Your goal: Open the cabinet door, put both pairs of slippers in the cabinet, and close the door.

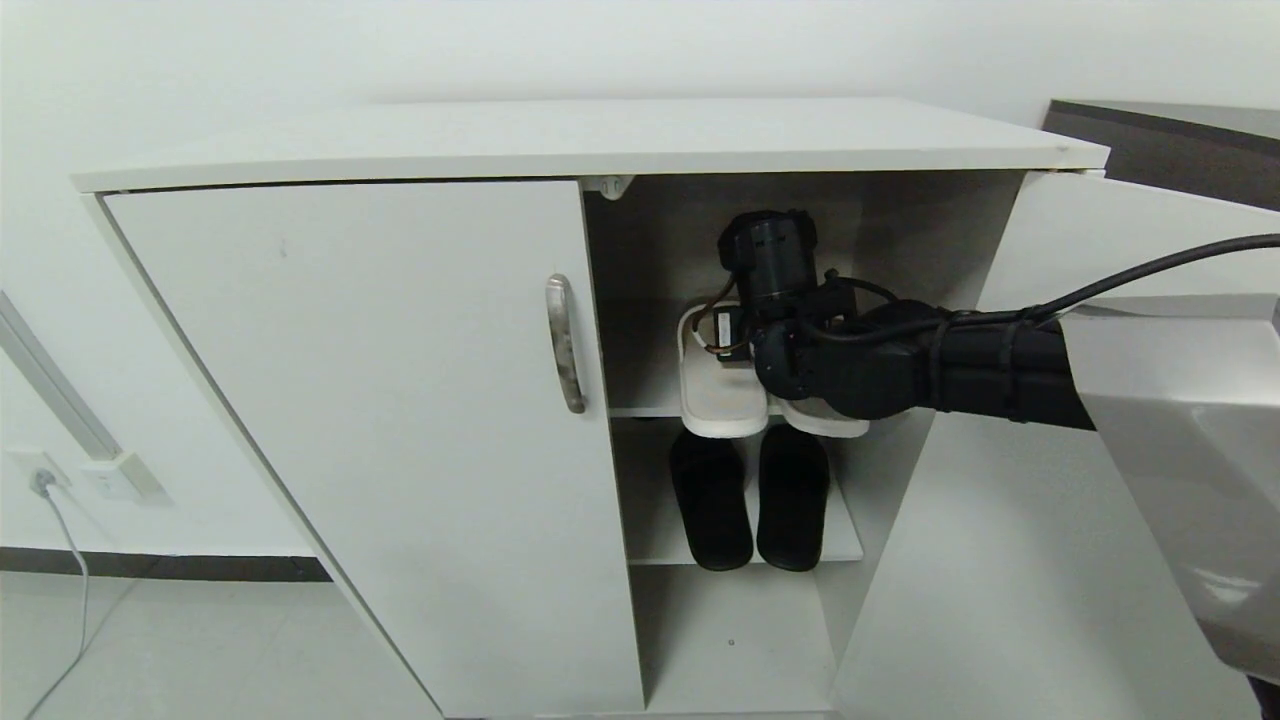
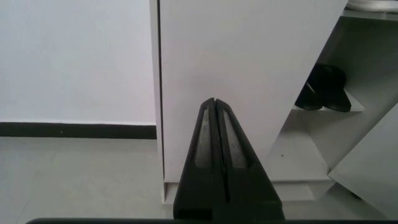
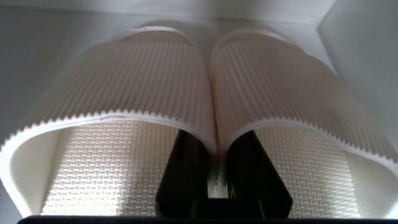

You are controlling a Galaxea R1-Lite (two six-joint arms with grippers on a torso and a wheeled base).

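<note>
1. Nearest to you, the left gripper hangs low in front of the cabinet. Its claw is pressed fully together and has hold of nothing.
2. In the head view, the open right door swings out toward you at 4 o'clock of the picture's centre, with its inner face showing.
3. Your right arm comes in from 3 o'clock, crosses in front of that door and enters the open compartment.
4. The right gripper has one finger under each strap of the white slippers. The claw is nearly closed, pinching the two adjoining strap edges between its fingers.
5. The white slippers lie side by side on the upper shelf, at 3 o'clock of the handle. Their heels jut past the shelf's front edge.
6. The black slippers sit at 6 o'clock of the white pair, on the lower shelf. They lie side by side with a narrow gap between them, heels just over the front edge.
7. The left door is closed, with its handle upright along the edge beside the opening.
8. Farthest off, at 8 o'clock, a wall socket has a cable hanging from it toward the floor.
</note>
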